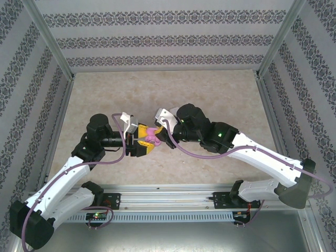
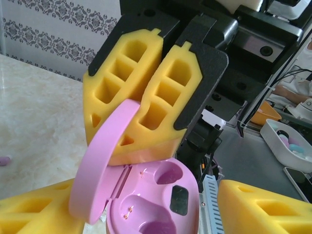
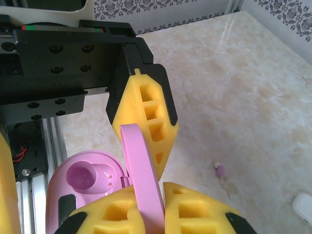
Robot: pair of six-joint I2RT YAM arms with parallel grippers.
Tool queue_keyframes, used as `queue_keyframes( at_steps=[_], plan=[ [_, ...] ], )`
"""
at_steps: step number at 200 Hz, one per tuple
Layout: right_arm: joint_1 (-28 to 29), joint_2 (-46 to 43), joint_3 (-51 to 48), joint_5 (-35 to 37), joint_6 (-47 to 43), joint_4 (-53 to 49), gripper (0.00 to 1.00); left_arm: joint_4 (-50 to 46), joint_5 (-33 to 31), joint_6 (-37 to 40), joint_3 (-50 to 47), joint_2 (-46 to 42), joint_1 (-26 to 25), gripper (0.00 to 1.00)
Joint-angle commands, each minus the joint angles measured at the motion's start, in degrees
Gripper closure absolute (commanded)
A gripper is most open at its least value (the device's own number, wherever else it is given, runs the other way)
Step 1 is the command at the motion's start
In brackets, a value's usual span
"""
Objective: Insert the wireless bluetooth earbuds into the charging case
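The pink charging case (image 1: 153, 135) hangs open above the table between both arms. My right gripper (image 3: 148, 195) is shut on its raised lid (image 3: 141, 165), which stands edge-on between the yellow pads. My left gripper (image 2: 146, 195) is open around the base (image 2: 161, 200), with a gap at its right finger (image 2: 263, 204). Both wells of the base are empty. In the left wrist view the right gripper's fingers (image 2: 165, 97) pinch the lid (image 2: 105, 156) between them. One tiny pinkish-white earbud (image 3: 220, 169) lies on the table beyond the case. A small pink piece (image 2: 4, 160) lies at the frame's left edge.
A white rounded object (image 3: 303, 207) lies on the marble table (image 1: 210, 89) near the earbud. The aluminium rail (image 1: 168, 197) runs along the near edge. Patterned walls enclose the table on three sides. A white tray (image 2: 287, 141) of small items sits off the table.
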Motion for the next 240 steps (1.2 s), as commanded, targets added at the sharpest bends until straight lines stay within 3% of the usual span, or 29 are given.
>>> queue_keyframes(
  at_steps=[1, 66, 131, 176, 196, 220, 240],
  plan=[
    [0.5, 0.2, 2.0, 0.4, -0.1, 0.3, 1.0, 2.9, 2.3, -0.5, -0.8, -0.2, 0.1, 0.35],
    [0.5, 0.8, 2.4, -0.3, 0.7, 0.1, 1.0, 1.0, 2.2, 1.5, -0.9, -0.4, 0.0, 0.36],
    [0.5, 2.1, 3.4, -1.5, 1.4, -0.5, 1.0, -1.6, 0.7, 4.2, -0.5, -1.2, 0.0, 0.67],
    [0.5, 2.1, 3.3, -2.2, 2.0, -0.4, 0.99, -3.0, -0.8, 5.5, -0.7, -2.9, -0.1, 0.73],
    [0.5, 2.3, 3.3, -2.7, 2.3, -0.5, 0.99, -2.5, -1.3, 5.2, -1.0, -3.5, -0.1, 0.69],
    [0.5, 2.6, 3.2, -2.8, 2.4, -0.7, 0.99, -0.6, -2.5, 4.7, -1.7, -4.5, 0.0, 0.44],
    [0.5, 2.7, 3.0, -3.0, 2.5, -1.1, 0.99, 1.7, -3.1, 4.3, -2.5, -5.6, 0.0, 0.34]
  ],
)
